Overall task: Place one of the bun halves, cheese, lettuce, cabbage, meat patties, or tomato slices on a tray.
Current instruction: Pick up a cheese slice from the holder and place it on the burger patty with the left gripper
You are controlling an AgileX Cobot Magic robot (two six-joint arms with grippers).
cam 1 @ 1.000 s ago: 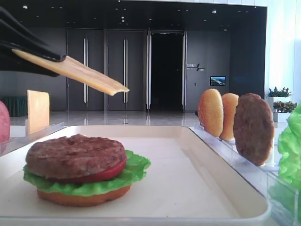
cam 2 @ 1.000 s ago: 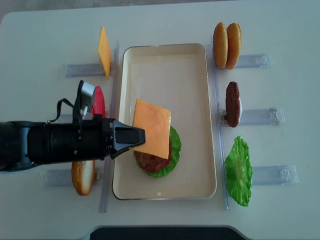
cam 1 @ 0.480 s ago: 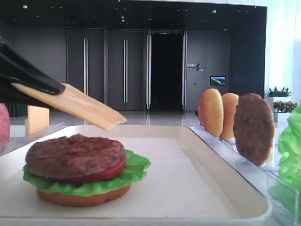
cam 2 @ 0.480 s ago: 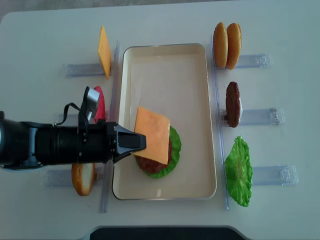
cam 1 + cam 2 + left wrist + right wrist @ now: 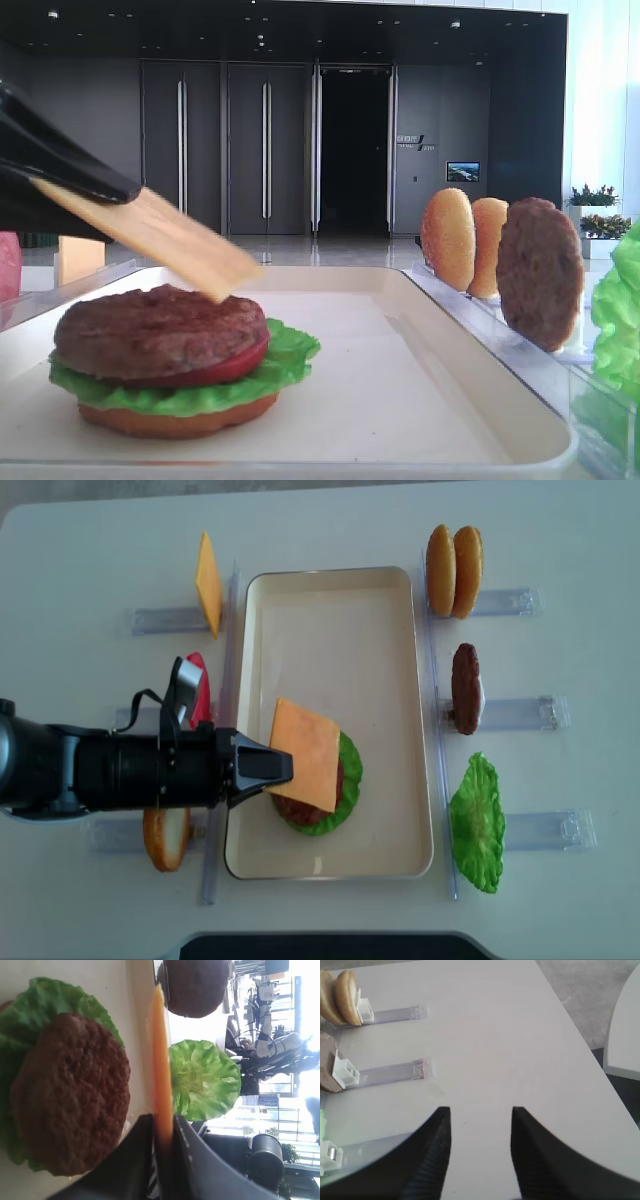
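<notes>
Left pincer (image 5: pixel 268 768) letting go of cheese (image 5: pixel 308 753), lower-centre frame | above our patty (image 5: pixel 160 330) | right pincer (image 5: pixel 481 1135) apart, over tabletop (image 5: pixel 485 1030)

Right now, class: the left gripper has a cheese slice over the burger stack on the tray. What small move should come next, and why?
Probably open the left gripper fully and let go. The cheese sits between its jaws, tilted down, its free corner at or just above the meat patty on the tray. From overhead it already covers most of the stack, so release should lay it flat.
</notes>
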